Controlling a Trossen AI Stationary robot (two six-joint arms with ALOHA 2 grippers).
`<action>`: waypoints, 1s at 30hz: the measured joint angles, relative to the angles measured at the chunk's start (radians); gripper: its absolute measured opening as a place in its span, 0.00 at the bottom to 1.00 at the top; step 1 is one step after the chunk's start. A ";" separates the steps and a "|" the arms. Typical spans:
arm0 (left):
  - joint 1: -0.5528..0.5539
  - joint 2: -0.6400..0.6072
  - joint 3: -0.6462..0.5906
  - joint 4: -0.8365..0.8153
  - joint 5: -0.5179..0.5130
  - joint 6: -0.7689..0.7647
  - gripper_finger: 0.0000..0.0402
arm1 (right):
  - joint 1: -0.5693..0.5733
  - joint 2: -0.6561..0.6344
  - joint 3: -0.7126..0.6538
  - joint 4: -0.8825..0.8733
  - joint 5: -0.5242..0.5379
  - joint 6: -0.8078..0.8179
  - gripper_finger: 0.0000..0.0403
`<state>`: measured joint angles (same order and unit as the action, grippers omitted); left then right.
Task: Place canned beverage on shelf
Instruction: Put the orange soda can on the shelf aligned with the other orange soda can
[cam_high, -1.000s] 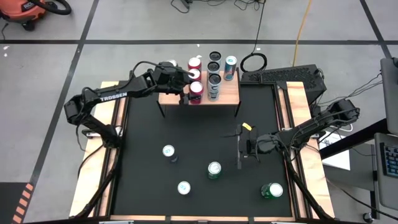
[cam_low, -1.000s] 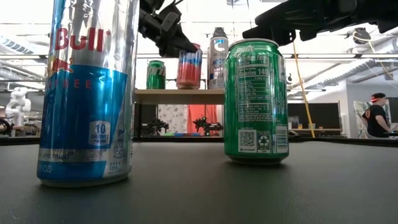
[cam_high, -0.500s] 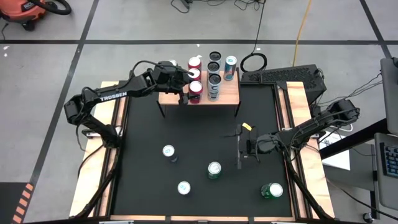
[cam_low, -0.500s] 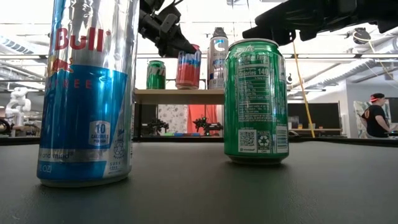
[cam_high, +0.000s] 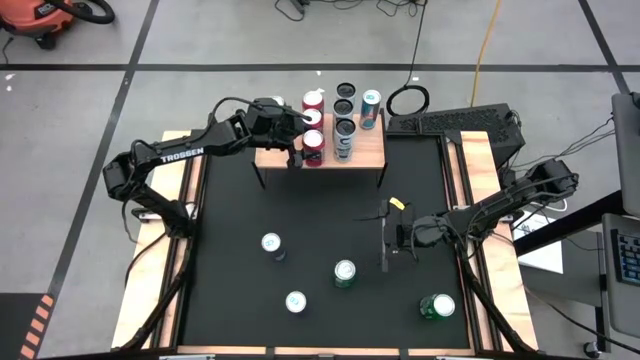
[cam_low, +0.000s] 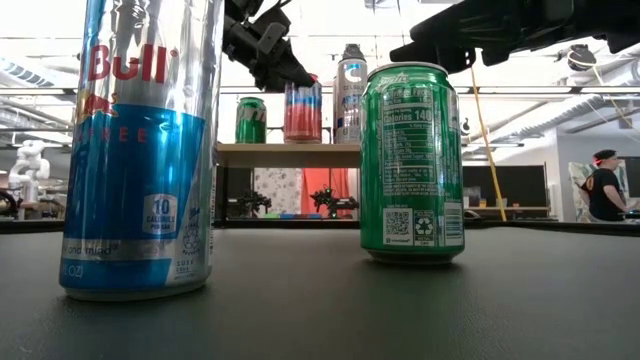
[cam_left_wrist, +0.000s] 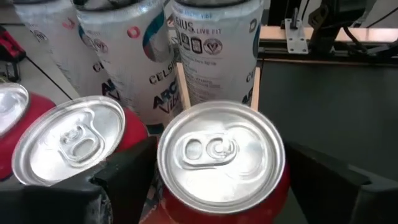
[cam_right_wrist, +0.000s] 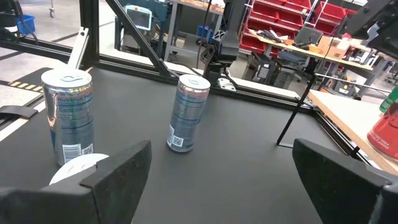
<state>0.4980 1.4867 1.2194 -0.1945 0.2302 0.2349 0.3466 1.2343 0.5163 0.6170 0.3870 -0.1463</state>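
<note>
Red can upright on shelf, between spread fingers of left gripper, for release; right gripper open, idle mid-table.

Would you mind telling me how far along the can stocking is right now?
Done: several cans already stand on the shelf. In hand: the left gripper is at the shelf with its fingers on either side of a red can, which stands upright on the board. Left: four cans remain on the black table, including a green can; the right gripper waits open above the table.
</note>
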 joint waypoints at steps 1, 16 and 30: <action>0.000 -0.001 0.000 0.004 0.000 0.000 0.85 | 0.000 0.000 0.000 0.000 0.000 0.000 0.92; 0.000 -0.002 0.002 0.013 0.000 0.000 0.85 | 0.000 0.000 0.000 0.000 0.000 0.000 0.92; -0.001 -0.064 0.002 0.015 0.012 -0.002 0.85 | 0.000 0.000 0.000 0.000 0.000 0.002 0.92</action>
<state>0.4973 1.4229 1.2209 -0.1799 0.2422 0.2333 0.3470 1.2343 0.5163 0.6167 0.3870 -0.1448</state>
